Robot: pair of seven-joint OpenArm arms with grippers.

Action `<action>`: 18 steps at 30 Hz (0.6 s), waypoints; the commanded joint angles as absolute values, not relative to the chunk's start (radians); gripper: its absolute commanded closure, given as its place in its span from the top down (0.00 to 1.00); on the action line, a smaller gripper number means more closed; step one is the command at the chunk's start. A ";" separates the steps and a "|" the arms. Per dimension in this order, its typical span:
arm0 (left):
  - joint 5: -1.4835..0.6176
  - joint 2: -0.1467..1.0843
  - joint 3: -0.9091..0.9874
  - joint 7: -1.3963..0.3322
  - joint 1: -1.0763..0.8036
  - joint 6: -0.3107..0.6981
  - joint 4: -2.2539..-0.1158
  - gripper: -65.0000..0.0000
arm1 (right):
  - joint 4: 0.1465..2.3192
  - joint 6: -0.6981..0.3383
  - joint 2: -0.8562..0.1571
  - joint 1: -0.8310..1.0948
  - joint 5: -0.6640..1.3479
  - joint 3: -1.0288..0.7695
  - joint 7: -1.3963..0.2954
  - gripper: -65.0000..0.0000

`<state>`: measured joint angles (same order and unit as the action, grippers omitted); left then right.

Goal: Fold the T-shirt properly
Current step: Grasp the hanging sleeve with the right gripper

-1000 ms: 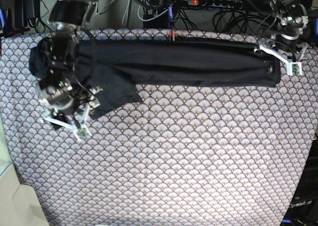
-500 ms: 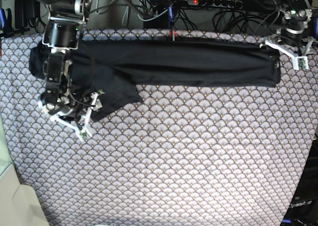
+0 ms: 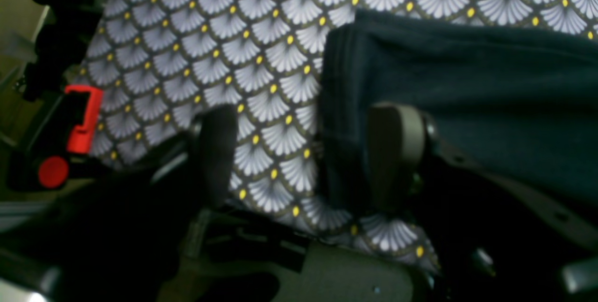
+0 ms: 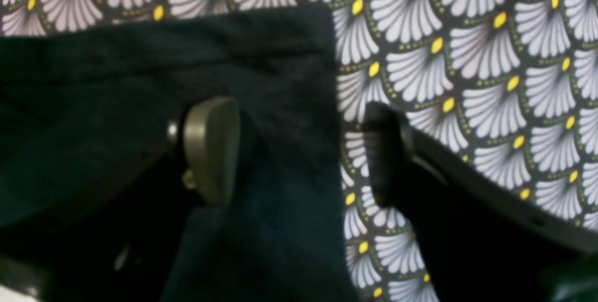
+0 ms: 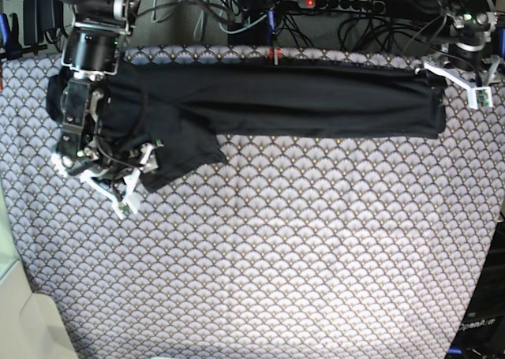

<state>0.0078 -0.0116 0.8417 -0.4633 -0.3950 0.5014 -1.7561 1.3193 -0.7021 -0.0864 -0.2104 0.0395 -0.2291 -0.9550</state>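
The dark T-shirt (image 5: 300,99) lies as a long folded band along the back of the table, with a sleeve flap (image 5: 185,154) hanging toward the front at its left end. My right gripper (image 5: 132,184) is open at that flap. In the right wrist view its jaws (image 4: 296,150) straddle the shirt's edge (image 4: 280,105), one finger (image 4: 210,147) over the cloth. My left gripper (image 5: 472,84) is open at the shirt's right end. In the left wrist view it (image 3: 306,157) straddles the shirt's hem (image 3: 336,105), one finger (image 3: 397,152) over the shirt.
The scallop-patterned tablecloth (image 5: 276,256) covers the table. A power strip (image 5: 339,4) and cables run behind the back edge. A red clamp (image 3: 81,119) sits at the table's side edge in the left wrist view. A pale object (image 5: 24,319) stands at the front left corner.
The arm on the base view's left has shifted slightly left and back over the sleeve flap. The gripper on the right has moved back and outward off the shirt's end. The shirt has not moved.
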 commanded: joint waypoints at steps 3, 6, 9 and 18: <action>-0.001 -0.002 0.840 -0.440 -0.390 0.498 -1.774 0.65 | 1.333 -0.698 -0.093 -0.214 0.079 -0.229 -0.981 0.57; -0.001 -0.004 0.839 -0.440 -0.390 0.498 -1.774 0.65 | 1.333 -0.698 -0.090 -0.206 0.079 -0.229 -0.981 0.56; -0.001 -0.004 0.839 -0.440 -0.389 0.498 -1.774 0.65 | 1.333 -0.698 -0.088 -0.206 0.079 -0.229 -0.981 0.48; -0.002 -0.004 0.839 -0.440 -0.389 0.498 -1.774 0.65 | 1.333 -0.698 -0.090 -0.206 0.071 -0.228 -0.983 0.00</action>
